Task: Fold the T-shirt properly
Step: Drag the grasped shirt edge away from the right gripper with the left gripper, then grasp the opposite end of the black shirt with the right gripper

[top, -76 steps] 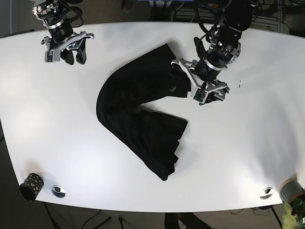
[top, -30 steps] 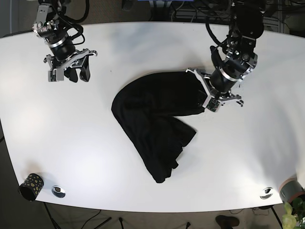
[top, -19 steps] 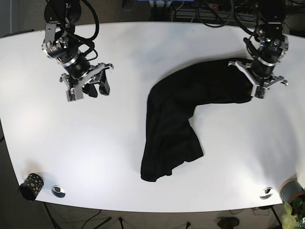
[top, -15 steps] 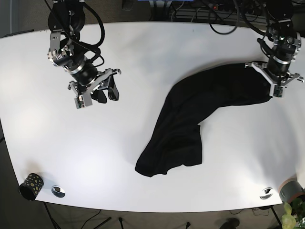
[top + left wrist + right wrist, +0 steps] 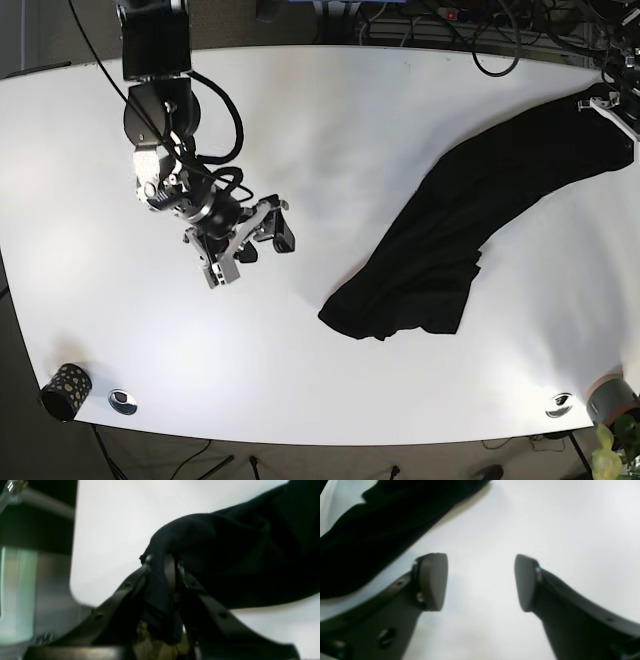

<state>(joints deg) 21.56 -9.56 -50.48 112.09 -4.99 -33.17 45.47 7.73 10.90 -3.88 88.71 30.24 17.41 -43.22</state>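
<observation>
The black T-shirt lies stretched in a long band across the right half of the white table, from the far right edge down to a bunched end near the middle. My left gripper sits at that far right edge, shut on the shirt's upper end. The left wrist view shows black cloth pinched between the fingers. My right gripper hovers left of the bunched end, open and holding nothing. In the right wrist view its fingertips stand wide apart, with shirt cloth at the upper left.
A dark patterned cup stands at the front left corner. Two round metal fittings sit near the front edge. A grey cup and a plant are at the front right corner.
My left gripper has dragged the shirt's upper end to the far right edge, pulling the whole shirt rightward. My right arm has moved down and right toward the table's middle, still open.
</observation>
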